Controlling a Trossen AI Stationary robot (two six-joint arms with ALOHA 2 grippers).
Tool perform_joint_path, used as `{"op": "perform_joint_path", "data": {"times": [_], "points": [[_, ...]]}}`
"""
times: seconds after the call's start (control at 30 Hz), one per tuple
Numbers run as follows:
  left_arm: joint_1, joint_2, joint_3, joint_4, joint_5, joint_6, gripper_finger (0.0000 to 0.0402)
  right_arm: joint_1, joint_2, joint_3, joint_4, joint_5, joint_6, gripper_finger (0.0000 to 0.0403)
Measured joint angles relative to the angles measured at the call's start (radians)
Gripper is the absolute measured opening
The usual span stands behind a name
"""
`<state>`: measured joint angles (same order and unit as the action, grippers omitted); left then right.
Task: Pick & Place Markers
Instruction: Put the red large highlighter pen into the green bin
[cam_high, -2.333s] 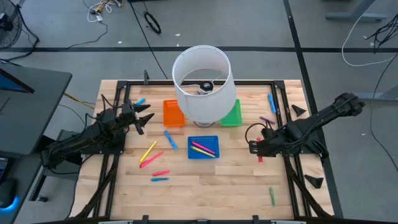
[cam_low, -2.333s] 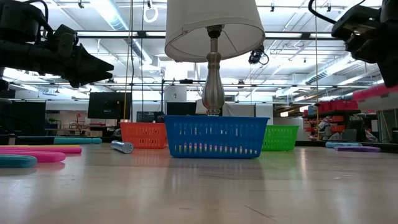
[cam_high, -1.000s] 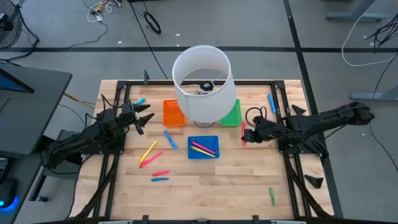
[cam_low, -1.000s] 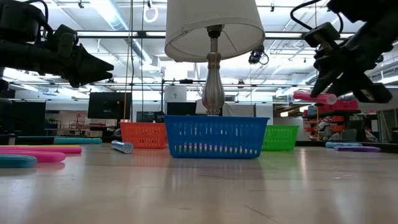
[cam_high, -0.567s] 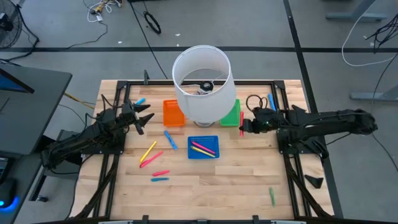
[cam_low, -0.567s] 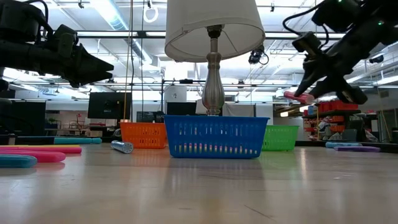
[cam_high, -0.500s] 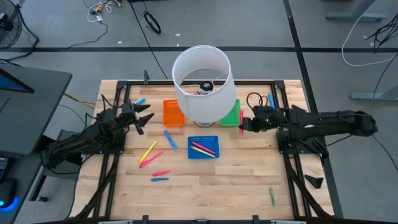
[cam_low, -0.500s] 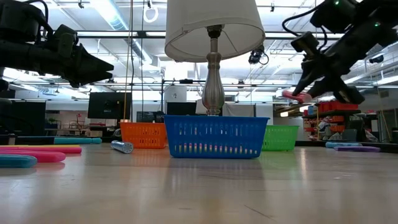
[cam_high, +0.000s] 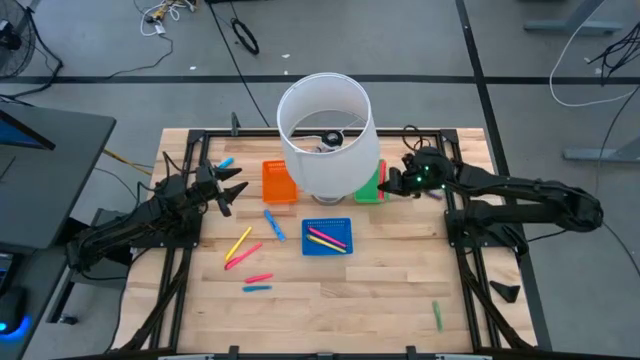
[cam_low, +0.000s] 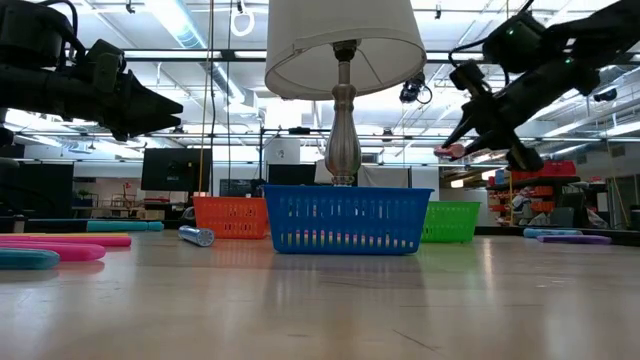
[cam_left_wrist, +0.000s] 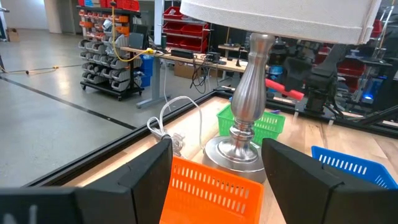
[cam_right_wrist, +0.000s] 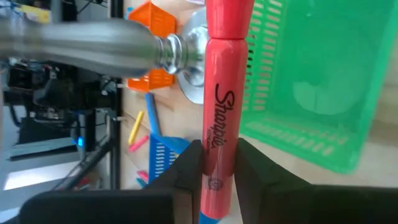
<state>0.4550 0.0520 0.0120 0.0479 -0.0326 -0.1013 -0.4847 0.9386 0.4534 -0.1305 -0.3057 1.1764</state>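
Observation:
My right gripper is shut on a red marker above the green tray, beside the lamp; the low view shows the marker's end high over the table. My left gripper waits open and level at the table's left. The blue tray holds yellow and pink markers. Loose markers lie flat on the wood: blue, yellow, pink, green. The orange tray stands left of the lamp. My right gripper pinches the red marker's barrel between its two fingers, close to one end of the marker. It comes slanting down from the table's right. The marker's longer part reaches out beyond the fingers over the green tray. The marker is lifted clear of everything.
The lamp's white shade hides part of the green and orange trays from above, and its metal stem stands close to the green tray. A black frame runs around the table. More blue markers lie at the far corners.
My right gripper has swung toward the table's far edge and left, from the right side to above the green tray, turning as it went. It stays shut on the red marker, which remains lifted clear.

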Motion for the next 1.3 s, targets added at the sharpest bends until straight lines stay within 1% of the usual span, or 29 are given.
{"op": "perform_joint_path", "data": {"times": [0.3,0.47,0.67,0.97,1.3], "points": [[0.0,0.0,0.0,0.0,0.0,0.0,0.0252,-0.103,0.145,0.0,0.152,-0.141,-0.019,0.0066],[0.0,0.0,0.0,0.0,0.0,0.0,0.0252,-0.127,0.22,0.0,0.218,-0.192,-0.034,0.0066],[0.0,0.0,0.0,0.0,0.0,0.0,0.0252,-0.13,0.297,0.0,0.27,-0.245,-0.06,0.0066],[0.0,0.0,0.0,0.0,0.0,0.0,0.0252,-0.129,0.351,0.0,0.27,-0.25,-0.06,0.0068],[0.0,0.0,0.0,0.0,0.0,0.0,0.0252,-0.129,0.351,0.0,0.271,-0.217,-0.063,0.0115]]}}
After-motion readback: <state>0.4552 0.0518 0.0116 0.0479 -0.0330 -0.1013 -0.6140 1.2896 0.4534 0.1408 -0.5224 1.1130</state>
